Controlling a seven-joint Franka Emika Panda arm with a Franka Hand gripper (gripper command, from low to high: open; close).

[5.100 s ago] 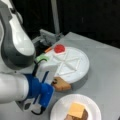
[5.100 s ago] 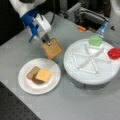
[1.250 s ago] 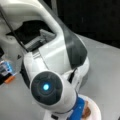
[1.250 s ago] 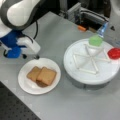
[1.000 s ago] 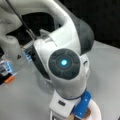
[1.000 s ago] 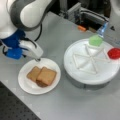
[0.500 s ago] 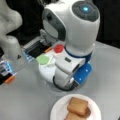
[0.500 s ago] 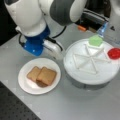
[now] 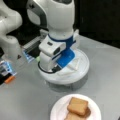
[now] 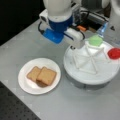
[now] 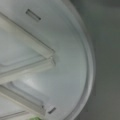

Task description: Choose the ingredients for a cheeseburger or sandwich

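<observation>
The sandwich [image 9: 77, 107], toast squares over a dark patty, sits on a white plate [image 9: 56, 111] at a front view's bottom, while the hand [image 9: 53, 66] hangs over the divided tray [image 9: 82, 67] above it. In a front view the sandwich [image 10: 42, 75] lies left of the tray [image 10: 75, 72]; a green leaf [image 10: 95, 40] and red disc [image 10: 114, 53] rest in far compartments, beyond the hand [image 10: 75, 45]. The wrist view shows only the tray's rim [image 11: 87, 62] and dividers; the hand is open.

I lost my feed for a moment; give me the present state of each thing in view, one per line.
Tan toast squares: overlapping on the white round plate, dark patty edge beneath.
Green leaf: in a compartment of the white divided tray.
Red disc: in a neighbouring compartment.
Gripper: open, over the tray.
</observation>
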